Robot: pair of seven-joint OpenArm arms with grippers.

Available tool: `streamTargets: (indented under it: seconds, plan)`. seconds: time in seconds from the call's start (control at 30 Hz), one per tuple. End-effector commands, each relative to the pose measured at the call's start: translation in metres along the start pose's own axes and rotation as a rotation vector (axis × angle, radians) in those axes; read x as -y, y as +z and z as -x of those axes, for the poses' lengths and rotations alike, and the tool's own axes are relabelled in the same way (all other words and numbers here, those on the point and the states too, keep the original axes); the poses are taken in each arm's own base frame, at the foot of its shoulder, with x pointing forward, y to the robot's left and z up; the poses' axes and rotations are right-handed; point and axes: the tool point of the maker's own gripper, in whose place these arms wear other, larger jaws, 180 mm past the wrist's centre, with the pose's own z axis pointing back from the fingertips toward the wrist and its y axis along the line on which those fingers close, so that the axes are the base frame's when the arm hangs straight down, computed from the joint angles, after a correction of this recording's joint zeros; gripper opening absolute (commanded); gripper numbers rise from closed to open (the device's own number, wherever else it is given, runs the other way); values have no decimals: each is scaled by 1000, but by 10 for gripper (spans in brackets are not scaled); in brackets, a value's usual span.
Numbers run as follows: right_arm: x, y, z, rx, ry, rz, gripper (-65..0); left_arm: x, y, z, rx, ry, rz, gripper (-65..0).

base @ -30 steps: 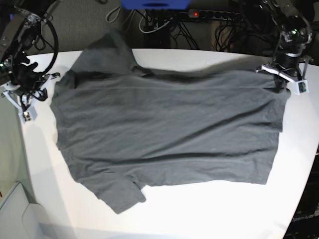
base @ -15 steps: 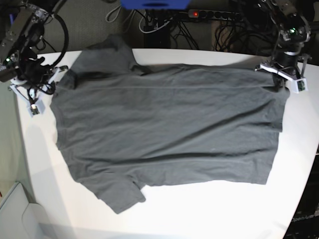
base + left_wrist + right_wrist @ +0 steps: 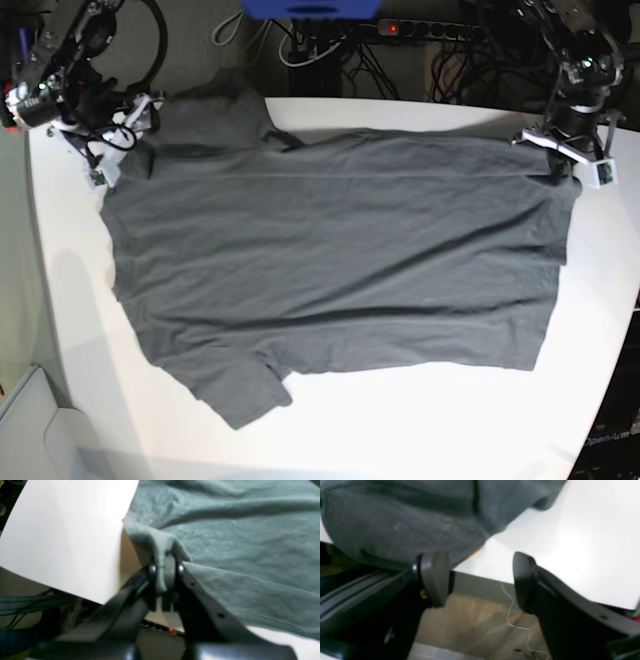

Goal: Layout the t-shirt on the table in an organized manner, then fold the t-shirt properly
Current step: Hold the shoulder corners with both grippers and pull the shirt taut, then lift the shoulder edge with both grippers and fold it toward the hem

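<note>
My left hand [image 3: 163, 580] pinches dark grey cloth t-shirt [image 3: 330, 270] hem corner, seen only in wrist view; right hand [image 3: 480, 577] wide open, empty, over white table [image 3: 570, 542] edge.

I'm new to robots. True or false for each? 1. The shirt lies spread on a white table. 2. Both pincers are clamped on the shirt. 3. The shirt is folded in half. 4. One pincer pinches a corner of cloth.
1. True: the t-shirt lies spread on the table.
2. False: the right pincer is open and holds nothing.
3. False: it lies unfolded.
4. True: the left pincer is shut on a bunch of cloth at the shirt's corner.
</note>
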Motion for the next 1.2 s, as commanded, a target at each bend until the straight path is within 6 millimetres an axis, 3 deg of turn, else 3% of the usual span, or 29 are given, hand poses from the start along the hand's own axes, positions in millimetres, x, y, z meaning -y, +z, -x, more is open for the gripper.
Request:
streamTargets:
  seconds: [0.0, 0.13, 0.27, 0.47, 0.6, 0.93, 1.1, 1.17]
  plan:
    - [0, 3, -4, 21, 5, 3, -240, -2, 2, -11, 41, -8, -3, -647]
    - [-4, 0, 0, 11, -7, -9, -240, -2, 2, -11, 41, -8, -3, -647]
    - [-9, -19, 16, -47, -52, -66, -240, -2, 3, -10, 39, -8, -4, -647]
    - [-13, -29, 18, -43, -75, -96, -240, -2, 3, -10, 37, -9, -4, -647]
    - [-25, -33, 20, -57, -43, -126, -256, -2, 3, -10, 37, -9, -4, -647]
    - [-51, -39, 19, -70, 4, -183, -481, -2, 4, -7, 35, 3, -7, -647]
    - [-50, -39, 17, -66, 7, -178, -650, 1, 3, -7, 34, 5, -2, -647]
    - [-48, -37, 15, -59, 9, -172, -650, 1, 3, -7, 35, 7, 0, -647]
